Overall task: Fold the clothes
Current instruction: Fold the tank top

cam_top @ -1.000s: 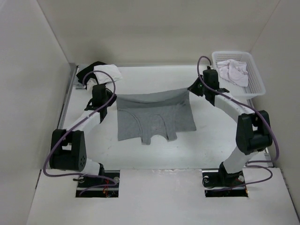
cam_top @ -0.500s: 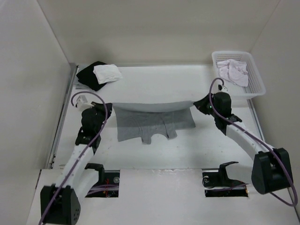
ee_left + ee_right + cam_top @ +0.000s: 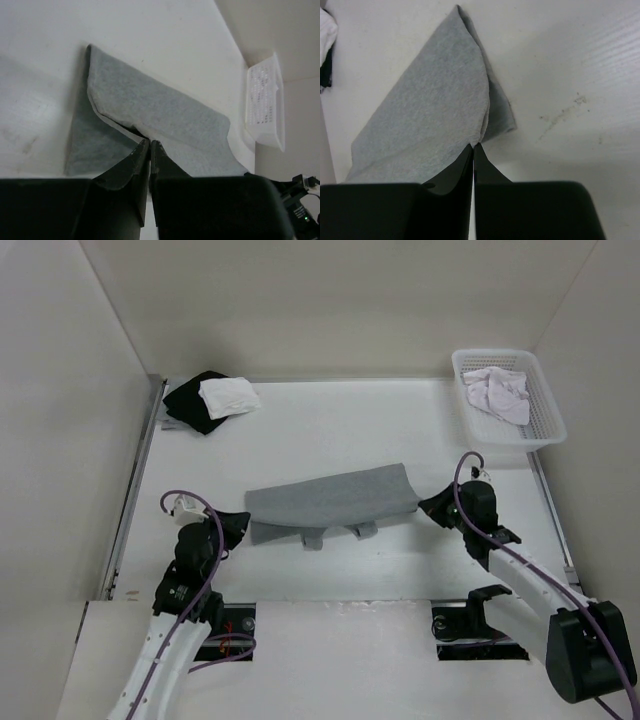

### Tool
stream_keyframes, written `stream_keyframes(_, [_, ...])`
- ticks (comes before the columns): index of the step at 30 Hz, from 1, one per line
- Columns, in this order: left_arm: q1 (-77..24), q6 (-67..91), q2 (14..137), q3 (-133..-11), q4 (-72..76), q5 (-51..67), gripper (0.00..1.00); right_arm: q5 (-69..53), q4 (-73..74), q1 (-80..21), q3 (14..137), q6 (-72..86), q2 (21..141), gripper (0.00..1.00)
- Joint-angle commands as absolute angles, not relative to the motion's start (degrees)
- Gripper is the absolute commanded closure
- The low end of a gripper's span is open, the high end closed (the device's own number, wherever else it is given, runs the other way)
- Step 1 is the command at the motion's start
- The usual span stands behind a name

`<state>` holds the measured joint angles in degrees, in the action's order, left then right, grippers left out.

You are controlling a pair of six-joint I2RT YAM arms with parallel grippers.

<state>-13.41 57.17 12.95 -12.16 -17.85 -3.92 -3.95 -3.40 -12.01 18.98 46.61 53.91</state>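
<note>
The clothes (image 3: pixel 330 498) are one plain grey knit garment lying mid-table, doubled over so its far half covers the near half, with two small tabs poking out at the near edge. My left gripper (image 3: pixel 240 525) is low at the garment's left end. In the left wrist view its jaws (image 3: pixel 150 141) are shut on the upper layer's edge of the clothes (image 3: pixel 150 105). My right gripper (image 3: pixel 428 508) is at the right end. Its jaws (image 3: pixel 472 145) are shut on the corner of the folded clothes (image 3: pixel 430 100).
A white basket (image 3: pixel 512 444) holding a pale cloth (image 3: pixel 497 392) stands at the back right, and also shows in the left wrist view (image 3: pixel 262 100). A black cloth (image 3: pixel 195 400) with a white cloth (image 3: pixel 230 396) on it lies at the back left. Walls close in on three sides.
Both grippers have carried the garment's far edge toward the near side, laying it over the near half. Both arms have drawn back and the right one has dropped lower.
</note>
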Motion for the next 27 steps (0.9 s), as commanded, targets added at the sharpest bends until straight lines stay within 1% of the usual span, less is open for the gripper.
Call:
stream_keyframes(1, [-15.0,60.2,10.7,-10.2,-26.5,-5.0,0.93,-2.5,-3.8,-11.4,17.5,49.3,54.8,0.95])
stream_keyframes(2, [-15.2,60.4,10.9,-10.8,-26.6,-5.4,0.90,-2.3,-3.8,-11.4,17.1,49.6,54.8,0.91])
stream_keyframes(4, [-14.5,59.9,11.8,-12.7,-27.1,-8.1,0.80,-1.4,-3.8,-11.6,16.4,49.4,53.4,0.75])
stream_keyframes(6, [-14.1,58.3,12.4,-14.1,-25.9,-10.2,0.78,-0.3,-3.3,-11.7,17.1,48.7,52.2,0.58])
stream_keyframes(7, [-14.0,57.8,13.2,-14.6,-24.4,-10.5,0.79,0.4,-3.6,-11.6,17.8,48.2,52.5,0.52])
stream_keyframes(8, [-14.2,57.5,14.8,-14.8,-22.1,-10.4,0.80,0.9,-4.0,-11.7,18.9,47.8,53.8,0.47])
stream_keyframes(9, [-14.9,57.8,17.2,-14.7,-19.5,-9.9,0.81,1.1,-4.7,-11.7,20.2,47.6,55.9,0.45])
stream_keyframes(13, [-21.6,61.2,29.9,-13.2,-6.0,-9.0,0.81,-1.2,-8.3,-11.7,25.3,45.3,67.2,0.45])
stream_keyframes(15, [-27.6,62.1,38.9,-13.4,2.6,-10.7,0.80,-2.5,-10.4,-11.6,27.1,45.5,72.0,0.47])
stream_keyframes(17, [-32.1,62.4,47.0,-14.1,8.6,-12.5,0.79,-3.3,-11.5,-11.7,28.3,45.7,75.2,0.48])
stream_keyframes(19, [-33.2,62.5,53.1,-14.3,12.8,-12.8,0.78,-3.4,-11.9,-12.2,28.8,46.3,77.1,0.50])
stream_keyframes(21, [-31.9,62.4,58.3,-13.5,16.2,-11.9,0.78,-2.9,-12.7,-13.2,28.5,46.9,77.6,0.52])
stream_keyframes(23, [-28.4,61.8,61.4,-12.4,17.6,-10.3,0.78,-3.1,-12.6,-13.6,28.3,47.0,77.9,0.57])
stream_keyframes(25, [-22.8,60.8,62.7,-11.4,17.8,-8.0,0.79,-3.3,-12.3,-14.6,27.6,47.2,77.3,0.60])
stream_keyframes(27, [-16.6,59.5,63.3,-11.0,17.7,-5.8,0.79,-3.9,-11.5,-16.1,27.0,47.1,75.8,0.60])
